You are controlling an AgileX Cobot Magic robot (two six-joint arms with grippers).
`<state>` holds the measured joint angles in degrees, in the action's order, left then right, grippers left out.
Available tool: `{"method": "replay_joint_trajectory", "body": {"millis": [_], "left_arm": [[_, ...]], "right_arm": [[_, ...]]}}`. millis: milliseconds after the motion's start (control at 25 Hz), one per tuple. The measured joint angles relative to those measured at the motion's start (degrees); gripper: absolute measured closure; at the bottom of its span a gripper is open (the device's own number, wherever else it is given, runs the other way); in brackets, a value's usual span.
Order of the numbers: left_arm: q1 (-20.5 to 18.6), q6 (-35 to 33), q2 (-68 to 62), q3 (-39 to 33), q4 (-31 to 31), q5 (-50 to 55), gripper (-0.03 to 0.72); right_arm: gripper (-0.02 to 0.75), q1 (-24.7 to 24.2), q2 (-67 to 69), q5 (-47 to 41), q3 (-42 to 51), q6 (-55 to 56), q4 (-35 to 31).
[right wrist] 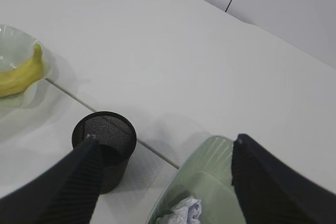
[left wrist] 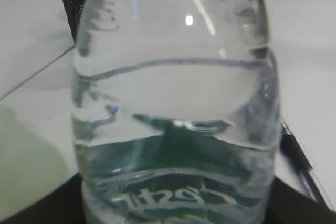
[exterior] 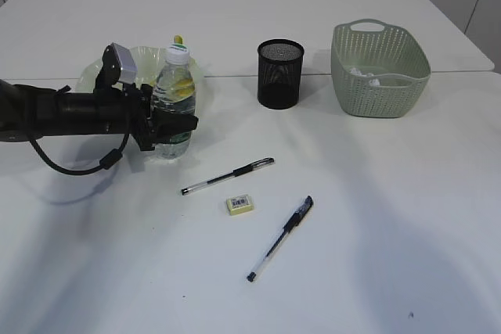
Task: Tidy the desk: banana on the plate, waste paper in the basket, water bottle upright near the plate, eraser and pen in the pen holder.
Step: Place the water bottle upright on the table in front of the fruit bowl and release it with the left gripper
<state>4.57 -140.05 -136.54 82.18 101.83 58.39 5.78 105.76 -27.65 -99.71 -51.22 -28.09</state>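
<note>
The bottle (exterior: 174, 103) stands upright on the worktop (exterior: 376, 224), touching or just in front of the plate (exterior: 149, 59), with the left tool (exterior: 168, 127) clamped around its lower body at the label. It is partly full of water, so it will feel fairly heavy for its size and the water will slosh. The clear wall is thin, smooth and slippery and will dent under a hard squeeze. The labelled band low down looks like the stiffest, best-balanced place to hold.

The left arm lies nearly level above the worktop, reaching in from the side of the bottle away from the pen holder (exterior: 280, 73), its wrist camera pressed close to the bottle.

The right tool (right wrist: 165, 182) hangs high above the pen holder and the basket (exterior: 380, 68), its fingers (right wrist: 68, 187) wide apart and empty.

The banana (right wrist: 21, 74) lies on the plate, crumpled paper (right wrist: 184, 211) in the basket. Two pens (exterior: 228, 175) and the eraser (exterior: 239, 204) lie on the worktop in front of the pen holder.
</note>
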Motion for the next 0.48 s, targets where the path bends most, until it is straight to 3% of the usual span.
{"method": "replay_joint_trajectory", "body": {"millis": [480], "left_arm": [[0.00,2.39,-0.08,0.00,0.00,0.00,0.280]], "right_arm": [[0.151,0.00,0.00,0.00,0.00,0.00,0.67]]}}
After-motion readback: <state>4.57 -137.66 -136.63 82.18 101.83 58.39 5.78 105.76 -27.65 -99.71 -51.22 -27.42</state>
